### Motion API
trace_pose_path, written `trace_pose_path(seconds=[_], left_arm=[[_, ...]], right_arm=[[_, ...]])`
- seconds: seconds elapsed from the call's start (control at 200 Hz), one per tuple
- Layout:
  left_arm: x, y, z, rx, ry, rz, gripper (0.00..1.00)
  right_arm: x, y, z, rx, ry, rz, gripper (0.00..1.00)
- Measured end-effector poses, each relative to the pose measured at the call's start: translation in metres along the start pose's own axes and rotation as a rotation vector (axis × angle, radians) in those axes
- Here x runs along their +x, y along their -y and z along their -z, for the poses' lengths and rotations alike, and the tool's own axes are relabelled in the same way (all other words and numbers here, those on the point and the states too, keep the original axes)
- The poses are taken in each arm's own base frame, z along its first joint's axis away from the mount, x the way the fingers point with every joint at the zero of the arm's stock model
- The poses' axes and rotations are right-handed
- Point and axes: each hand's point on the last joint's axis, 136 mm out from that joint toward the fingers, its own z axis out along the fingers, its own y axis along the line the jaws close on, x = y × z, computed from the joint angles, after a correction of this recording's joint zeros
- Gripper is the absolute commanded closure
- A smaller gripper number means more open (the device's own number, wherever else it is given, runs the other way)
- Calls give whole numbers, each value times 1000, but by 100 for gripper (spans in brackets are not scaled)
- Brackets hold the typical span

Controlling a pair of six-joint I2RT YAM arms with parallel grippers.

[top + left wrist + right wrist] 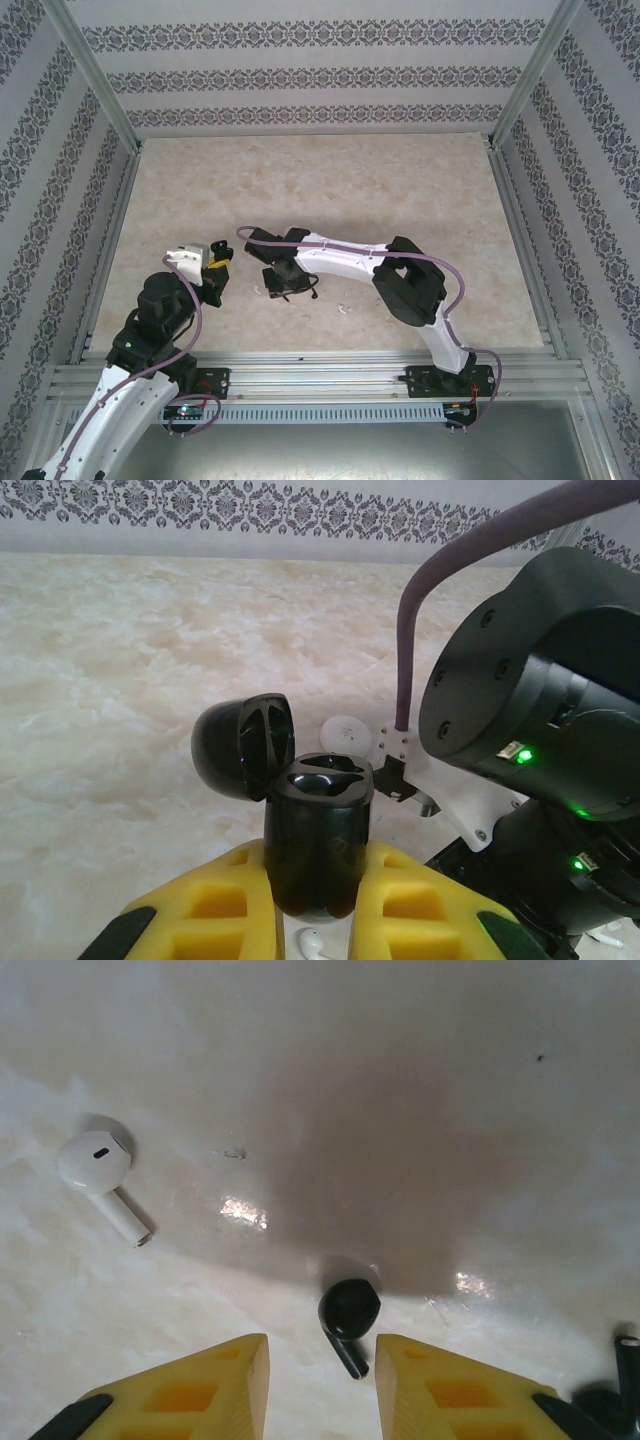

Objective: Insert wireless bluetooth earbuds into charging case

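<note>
My left gripper (318, 860) is shut on a black charging case (318, 825), held upright with its lid (243, 745) swung open to the left and both sockets showing empty. A white earbud (315, 942) lies on the table below the case. My right gripper (322, 1352) points down at the table, open, with a black earbud (349, 1312) lying between its yellow fingertips (235, 1365) and touching neither. Another white earbud (100, 1168) lies to the far left of it. In the top view the left gripper (214, 262) and right gripper (285, 285) sit close together.
A white round thing shows behind the black case. The right arm's wrist (530, 680) looms close on the right of the left wrist view. A dark object (612, 1400) sits at the right wrist view's lower right corner. Aluminium rails (320, 365) edge the marble table.
</note>
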Motion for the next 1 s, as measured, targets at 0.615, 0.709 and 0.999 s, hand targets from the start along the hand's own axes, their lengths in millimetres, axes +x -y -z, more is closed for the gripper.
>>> trace_pose_path(seconds=[0.615,0.709,0.999], left_arm=[[1,2,0,15,-3,4,100],[1,3,0,19,-5,5,100],[6,13,-3,81,-13,5,100]], right_arm=[[1,6,-15,67,-46,22,68],[1,7,-17,72,-48,26,68],[1,7,-19,80,-57,40,74]])
